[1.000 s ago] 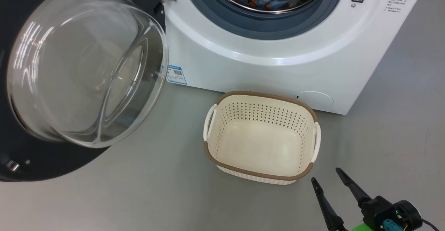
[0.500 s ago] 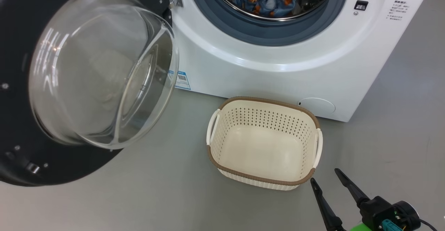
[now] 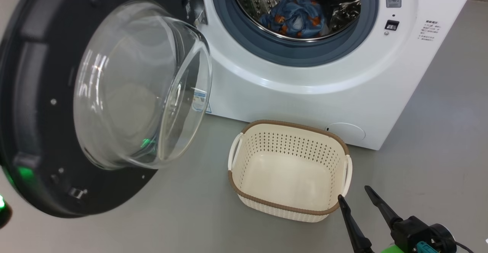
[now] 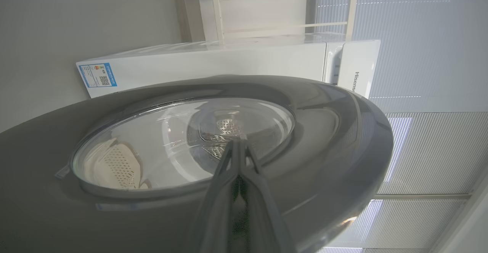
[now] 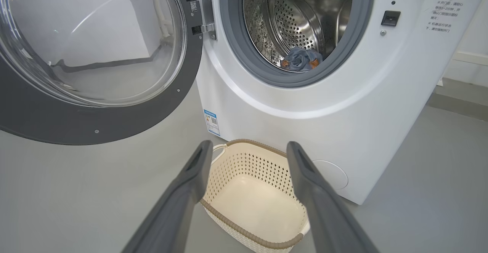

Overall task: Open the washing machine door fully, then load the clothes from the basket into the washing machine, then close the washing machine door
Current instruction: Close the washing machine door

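Observation:
The washing machine (image 3: 305, 93) stands with its door (image 3: 34, 138) swung out to the left, clear glass bowl (image 3: 141, 85) facing me. The clothes (image 3: 295, 16), a blue bundle with orange prints, lie in the steel drum, and the right wrist view also catches the clothes (image 5: 301, 59). In front of the machine sits the basket (image 3: 282, 206) with nothing in it. My right gripper (image 3: 353, 192) hovers open just right of the basket's near corner. My left gripper (image 4: 238, 142) is shut, its tips at the outer face of the door (image 4: 324, 150); contact cannot be told.
Grey floor spreads around the basket and to the right of the machine. A blue label (image 4: 97, 75) marks the machine's lower corner. In the right wrist view the basket (image 5: 248, 234) lies between my open fingers (image 5: 202, 157). A green glow (image 3: 23, 171) shows at the door's lower left.
The door has swung to the right, toward the machine's front, and its outer edge now shows. The head camera has tilted up a little. The right gripper has kept its place.

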You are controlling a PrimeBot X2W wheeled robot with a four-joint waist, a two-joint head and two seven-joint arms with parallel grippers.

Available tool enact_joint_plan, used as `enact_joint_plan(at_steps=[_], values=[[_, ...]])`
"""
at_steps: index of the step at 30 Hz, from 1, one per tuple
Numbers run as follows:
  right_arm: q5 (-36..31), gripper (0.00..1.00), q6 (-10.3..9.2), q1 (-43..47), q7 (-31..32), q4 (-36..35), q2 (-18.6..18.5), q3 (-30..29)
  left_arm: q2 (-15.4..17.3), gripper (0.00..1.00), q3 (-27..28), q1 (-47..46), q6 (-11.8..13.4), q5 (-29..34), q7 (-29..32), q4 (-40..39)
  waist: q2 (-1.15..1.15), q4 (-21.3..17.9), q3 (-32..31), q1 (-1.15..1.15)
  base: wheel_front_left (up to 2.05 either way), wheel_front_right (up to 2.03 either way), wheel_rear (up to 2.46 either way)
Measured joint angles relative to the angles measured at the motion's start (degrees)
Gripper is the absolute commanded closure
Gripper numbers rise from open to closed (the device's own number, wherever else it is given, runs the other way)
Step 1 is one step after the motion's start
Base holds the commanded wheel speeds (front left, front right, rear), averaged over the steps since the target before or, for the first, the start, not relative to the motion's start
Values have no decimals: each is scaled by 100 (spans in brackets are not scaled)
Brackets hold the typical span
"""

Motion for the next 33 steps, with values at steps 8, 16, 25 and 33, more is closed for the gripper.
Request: enact_joint_plan(at_steps=[8,16,25,33], values=[[49,0,0,92,0,-36,120,-35,-546,100,-147,864,502,-191,325,-1699,0,-147,-113,0,0,0,0],[103,0,0,143,0,-37,171,-63,-1322,100,-546,1764,1053,-181,305,-3442,0,-377,-187,0,0,0,0],[272,0,0,148,0,-44,176,-52,-1541,100,-1463,2024,1191,-327,-80,-4367,0,-676,-236,0,0,0,0],[296,0,0,148,0,-46,178,-36,-1558,100,-2296,1899,1010,-619,-838,-4119,0,-1018,-205,0,0,0,0]])
